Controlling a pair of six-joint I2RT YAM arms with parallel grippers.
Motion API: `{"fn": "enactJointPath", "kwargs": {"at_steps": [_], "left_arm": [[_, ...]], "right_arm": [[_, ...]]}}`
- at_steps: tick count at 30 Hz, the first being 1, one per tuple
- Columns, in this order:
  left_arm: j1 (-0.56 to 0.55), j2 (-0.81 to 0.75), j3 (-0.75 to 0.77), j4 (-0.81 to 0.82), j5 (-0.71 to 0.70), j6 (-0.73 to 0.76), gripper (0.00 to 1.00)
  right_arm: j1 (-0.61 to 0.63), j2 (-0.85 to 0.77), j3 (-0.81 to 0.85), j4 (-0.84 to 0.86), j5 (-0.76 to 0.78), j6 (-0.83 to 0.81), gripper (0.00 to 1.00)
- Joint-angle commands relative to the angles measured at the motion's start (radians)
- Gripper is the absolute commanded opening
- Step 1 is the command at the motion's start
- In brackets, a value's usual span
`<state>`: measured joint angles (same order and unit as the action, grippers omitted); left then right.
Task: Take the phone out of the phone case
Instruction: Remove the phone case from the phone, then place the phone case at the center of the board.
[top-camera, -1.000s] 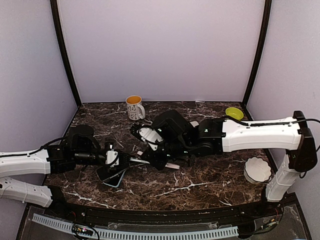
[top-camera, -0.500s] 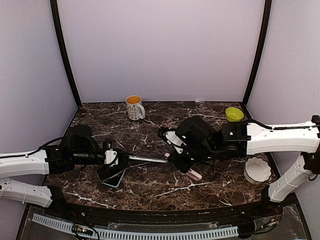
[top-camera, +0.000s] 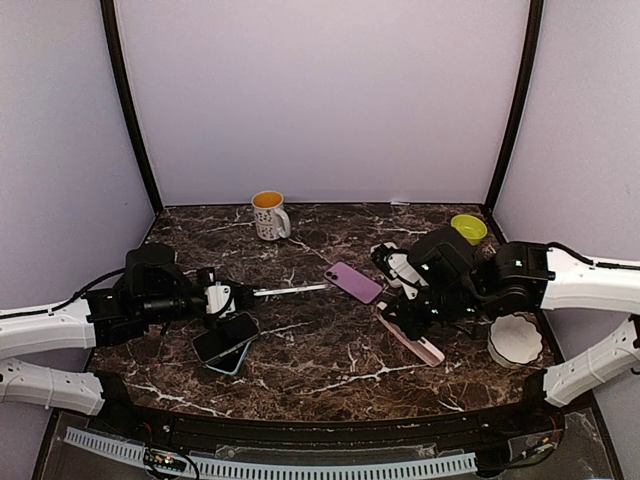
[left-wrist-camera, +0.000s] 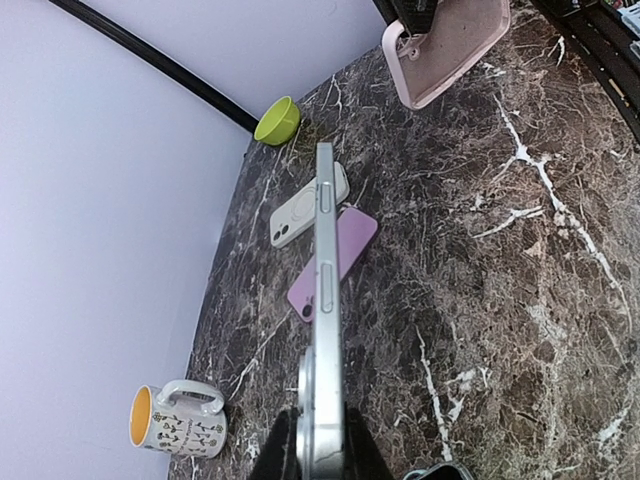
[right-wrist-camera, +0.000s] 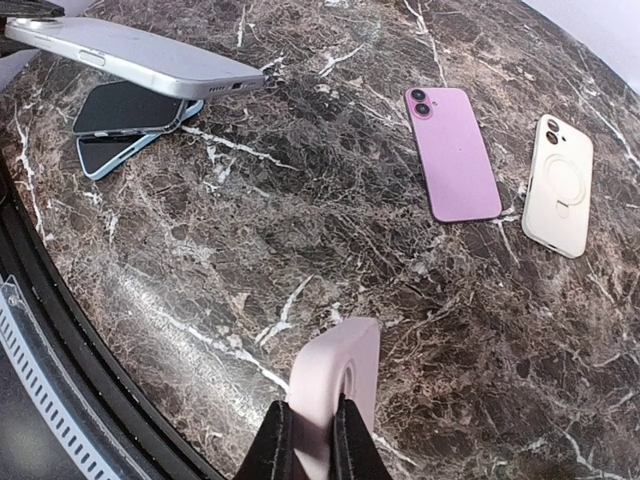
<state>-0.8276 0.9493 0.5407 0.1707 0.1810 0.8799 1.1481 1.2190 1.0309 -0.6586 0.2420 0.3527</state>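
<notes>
Silver slab phone (left-wrist-camera: 325, 300) is hanging clear of the dark marble table (top-camera: 330, 380). I am pinching its near end in my left gripper (top-camera: 240, 296), clamped narrow on the metal, and its long axis is running out toward the purple phone (top-camera: 353, 281) lying flat just beyond its free tip. Well apart to the right, my right gripper (right-wrist-camera: 310, 440) is clamping one edge of the empty pink soft case (right-wrist-camera: 335, 370), so I am judging the two fully parted and the left arm the one to set the phone down.
</notes>
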Motion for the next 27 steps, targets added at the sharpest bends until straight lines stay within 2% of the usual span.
{"fn": "enactJointPath", "kwargs": {"at_steps": [1, 5, 11, 27], "left_arm": [[0.001, -0.029, 0.028, 0.085, -0.007, -0.013, 0.00], [0.000, -0.030, 0.028, 0.085, -0.015, -0.012, 0.00], [0.000, -0.030, 0.030, 0.085, -0.028, -0.012, 0.00], [-0.001, -0.040, 0.030, 0.074, -0.041, 0.001, 0.00]], "right_arm": [[-0.031, -0.007, -0.046, 0.132, -0.065, 0.037, 0.00], [-0.074, 0.034, -0.060, 0.205, -0.143, 0.025, 0.00], [-0.143, 0.136, -0.005, 0.207, -0.132, -0.022, 0.00], [-0.151, 0.612, 0.350, 0.150, 0.134, -0.178, 0.00]]}}
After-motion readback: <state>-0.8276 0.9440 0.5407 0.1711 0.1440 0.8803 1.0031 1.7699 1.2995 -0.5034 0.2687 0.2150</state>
